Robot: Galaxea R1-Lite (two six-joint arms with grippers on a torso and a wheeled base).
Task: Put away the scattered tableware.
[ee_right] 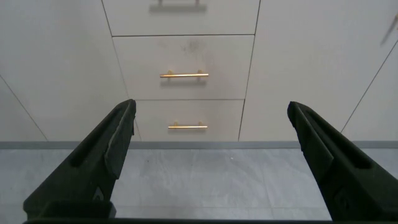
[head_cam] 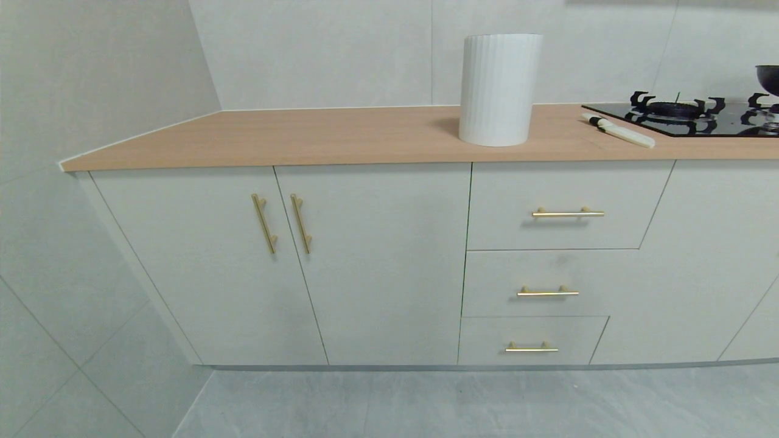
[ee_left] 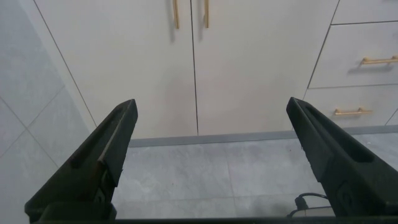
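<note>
Both arms sit low over the grey floor (ee_left: pixel 205 174). The left gripper (ee_left: pixel 211 107) is spread wide, facing the double cupboard doors (ee_left: pixel 249 68), and the right gripper (ee_right: pixel 211 107) is just as wide before the lower drawers (ee_right: pixel 186 62). Up on the wooden countertop (head_cam: pixel 304 137), a white-handled utensil (head_cam: pixel 621 132), probably a knife, lies at three o'clock of the ribbed white canister (head_cam: pixel 500 88), just beside the black gas hob (head_cam: pixel 681 118).

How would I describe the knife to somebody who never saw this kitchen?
Follow the wooden countertop to the black hob. Right of the tall white ribbed container, along the hob's near edge, lies the knife: low, slim, pale with a dark band.
</note>
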